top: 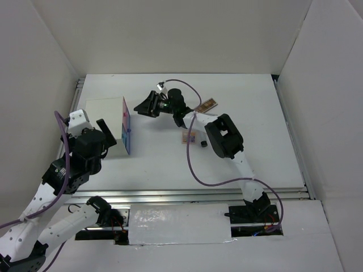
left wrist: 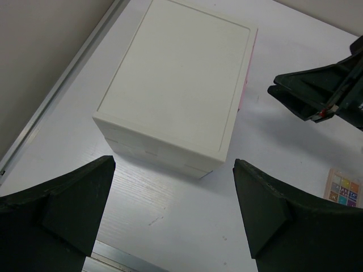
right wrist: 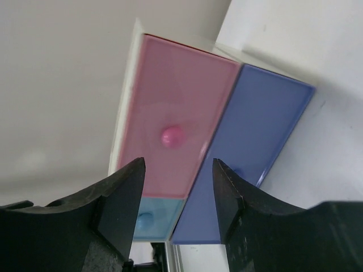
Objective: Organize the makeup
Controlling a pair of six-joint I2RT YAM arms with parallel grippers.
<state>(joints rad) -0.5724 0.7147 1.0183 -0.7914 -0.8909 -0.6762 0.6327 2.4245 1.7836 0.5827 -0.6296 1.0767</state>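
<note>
Overhead, white plastic box [top: 102,116] is seen at left of white table [top: 255,113]. Multicoloured flat eyeshadow palette [top: 189,137], tiny black-capped bottle [top: 202,145] and brown flat palette [top: 206,105] are laid well right of it. Pink drawer front [right wrist: 170,113] and blue drawer front [right wrist: 255,130] are shown fully only by right wrist view, framed by right gripper [right wrist: 178,167], jaws parted, gripping nothing. Left gripper [left wrist: 173,170] is spread wide over near side of box, gripping nothing.

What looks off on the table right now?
Nothing spilled or broken. The multicoloured palette, a tiny black item and a brown palette lie loose, outside the drawer box; the brown one sits skewed.
</note>
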